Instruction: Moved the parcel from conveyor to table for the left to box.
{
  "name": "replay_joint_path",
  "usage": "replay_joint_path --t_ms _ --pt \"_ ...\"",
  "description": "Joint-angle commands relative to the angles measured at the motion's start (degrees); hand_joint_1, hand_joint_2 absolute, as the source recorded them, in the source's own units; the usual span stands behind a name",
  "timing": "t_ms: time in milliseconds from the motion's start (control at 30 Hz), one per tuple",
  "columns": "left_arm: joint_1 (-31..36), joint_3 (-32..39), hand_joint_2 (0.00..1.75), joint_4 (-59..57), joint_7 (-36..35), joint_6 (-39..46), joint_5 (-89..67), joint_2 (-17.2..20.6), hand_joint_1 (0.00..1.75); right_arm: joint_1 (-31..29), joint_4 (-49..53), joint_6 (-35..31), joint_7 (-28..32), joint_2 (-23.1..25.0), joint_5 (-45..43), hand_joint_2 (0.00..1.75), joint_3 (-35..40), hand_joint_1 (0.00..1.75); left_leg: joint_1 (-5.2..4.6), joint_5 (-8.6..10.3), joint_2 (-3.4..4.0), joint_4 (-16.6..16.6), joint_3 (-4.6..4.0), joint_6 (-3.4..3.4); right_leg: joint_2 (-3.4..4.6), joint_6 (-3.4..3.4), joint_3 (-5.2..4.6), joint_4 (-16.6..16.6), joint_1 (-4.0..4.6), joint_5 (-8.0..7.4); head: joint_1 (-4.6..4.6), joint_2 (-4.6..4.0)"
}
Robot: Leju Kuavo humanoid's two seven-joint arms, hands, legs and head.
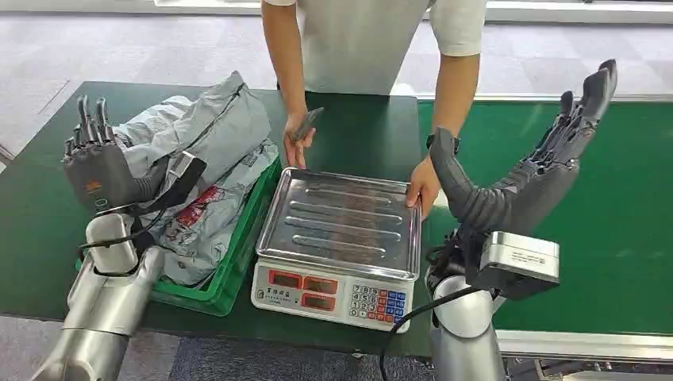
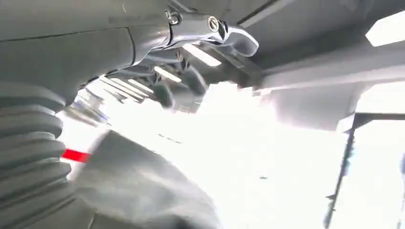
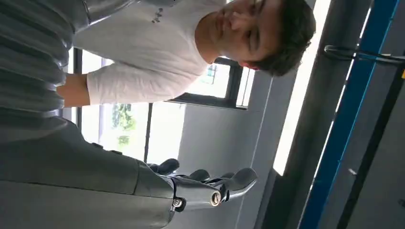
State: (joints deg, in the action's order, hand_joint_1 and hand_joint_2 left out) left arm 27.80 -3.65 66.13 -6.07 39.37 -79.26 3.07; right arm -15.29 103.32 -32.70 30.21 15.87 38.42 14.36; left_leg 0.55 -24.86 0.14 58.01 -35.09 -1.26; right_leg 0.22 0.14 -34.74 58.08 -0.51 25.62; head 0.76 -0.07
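**Both hands raised and holding nothing, parcels piled in the bin**

Left hand (image 1: 99, 163): dark ribbed cover, fingers straight up and a little apart, nothing held. Sits at about 9 o'clock of the scale, in front of the parcels.
Right hand (image 1: 528, 171): fingers spread and pointing up toward 1 o'clock over the green conveyor (image 1: 611, 206), nothing held.

Parcels (image 1: 210, 171): crinkled grey plastic mailers, soft and lumpy, heaped in a green plastic bin (image 1: 230, 274) at 9 o'clock of the scale; one shows a red printed patch. Lower parcels hidden under the top one and behind the left arm.

Scale (image 1: 337, 238): white body, ribbed shiny steel tray, red displays, keypad. It stands on the dark green table (image 1: 32, 230).

A person (image 1: 373, 40) at 12 o'clock touches the tray's far edge with both hands and holds a thin dark object (image 1: 307, 123), too small to identify. Left wrist view is washed out by glare
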Motion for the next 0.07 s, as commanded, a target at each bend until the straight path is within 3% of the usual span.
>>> replay_joint_path --t_ms 33,67 --pt "-4.2 25.4 0.00 25.5 26.3 0.6 26.9 -17.7 0.00 -2.5 -5.9 -1.8 0.9 -1.6 -1.8 1.75 0.6 0.00 0.02 -0.07 0.11 0.0 0.02 0.07 0.10 0.04 0.05 -0.1 0.02 -0.01 0.00 0.00" --pt "-4.7 25.5 0.00 27.1 29.3 0.6 32.5 -18.3 0.00 -2.7 -6.4 -2.1 1.0 -1.8 -2.1 1.75 0.9 0.00 0.01 -0.11 0.21 0.0 0.09 0.08 0.20 0.03 0.08 -0.1 -0.01 0.00 0.00 0.00"
